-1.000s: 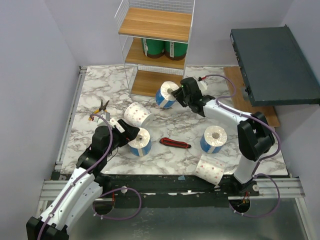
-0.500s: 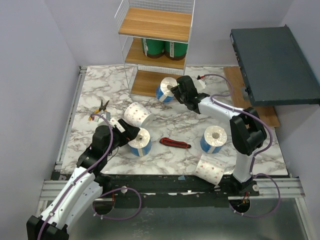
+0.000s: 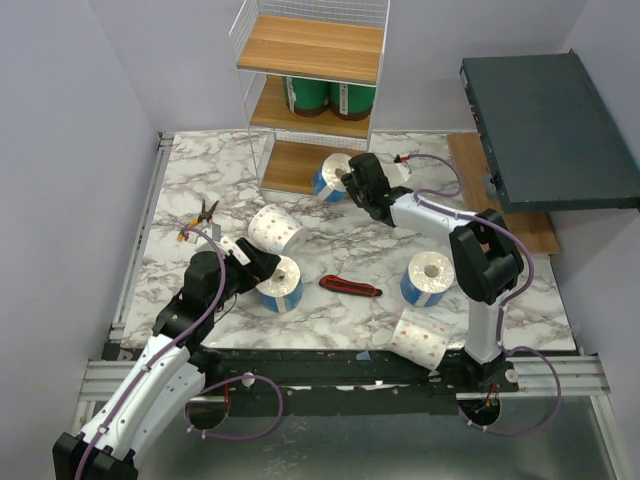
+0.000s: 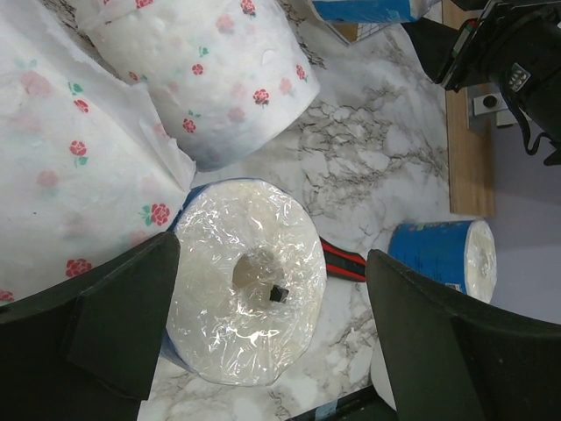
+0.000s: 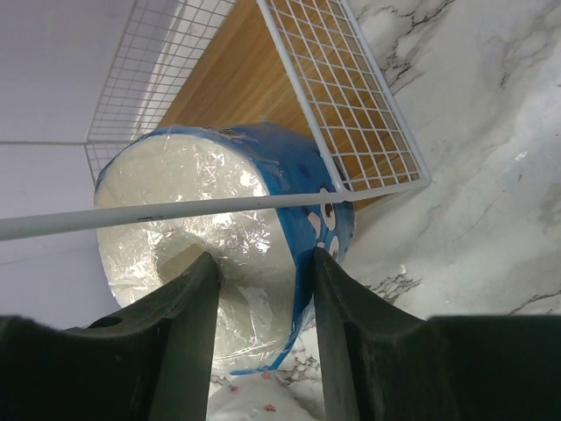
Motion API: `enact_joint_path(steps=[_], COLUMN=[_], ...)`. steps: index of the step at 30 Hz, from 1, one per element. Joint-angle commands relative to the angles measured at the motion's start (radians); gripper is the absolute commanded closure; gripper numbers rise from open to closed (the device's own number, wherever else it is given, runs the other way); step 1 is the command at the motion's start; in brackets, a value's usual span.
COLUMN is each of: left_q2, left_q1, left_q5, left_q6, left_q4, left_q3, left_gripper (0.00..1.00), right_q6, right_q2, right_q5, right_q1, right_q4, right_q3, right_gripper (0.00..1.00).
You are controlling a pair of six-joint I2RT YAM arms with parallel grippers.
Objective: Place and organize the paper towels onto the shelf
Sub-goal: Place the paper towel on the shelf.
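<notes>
Paper towels update, going left to right. On the left, our left gripper [image 4: 272,298] is hanging wide open over a blue-wrapped, plastic-covered roll [image 4: 219,329] that's standing on end on the marble-patterned tabletop [image 3: 190,180], with its hollow core pointing straight up at the wrist camera. The two fingers are straddling it, one on each side, and we're not seeing either one touching it. A white roll with little red flowers [image 4: 219,79] is lying just beside it on the far side.

In the middle, the tall white wire rack with light-brown wooden tiers [image 3: 310,45] is standing at the far edge. Two green-wrapped rolls [image 3: 325,96] are sitting on its middle tier.

Over on the right, our right gripper [image 5: 263,272] is clamping a second blue-wrapped roll [image 5: 202,193] by its wall. It looks like one finger is going down the core and the other is pressing on the outside. That roll is sitting right at the front opening of the bottom tier [image 5: 237,88], axis close to upright, with the rack's wire crossing in front of it in the wrist view. We're not able to tell whether it's resting on the wood.

The tier is lying straight ahead of the claw, away from the arm's base. So we're guessing the next bit is letting go of the roll right there. The right arm is clearly the nearer one to the rack.
</notes>
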Motion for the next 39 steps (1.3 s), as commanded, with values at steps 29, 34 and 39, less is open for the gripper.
enact_joint_path(steps=[29,34,39], left_q2=[0.030,0.082,0.191], left_q1=[0.005,0.005,0.004], left_q5=[0.018,0.016,0.052], left_q6=[0.012,0.022,0.003], left_q4=[-0.018,-0.011,0.012], left_q3=[0.099,0.161,0.244], left_gripper=[0.09,0.09,0.10], right_q6=[-0.089,-0.187,-0.331], right_q2=[-0.081,-0.159,-0.293], right_q5=[-0.132,-0.253,-0.388], right_q1=[-0.001,-0.015,-0.028], right_q4=[0.088,0.117,0.183], right_q3=[-0.003,-0.071,-0.202], right_gripper=[0.28,0.27,0.28])
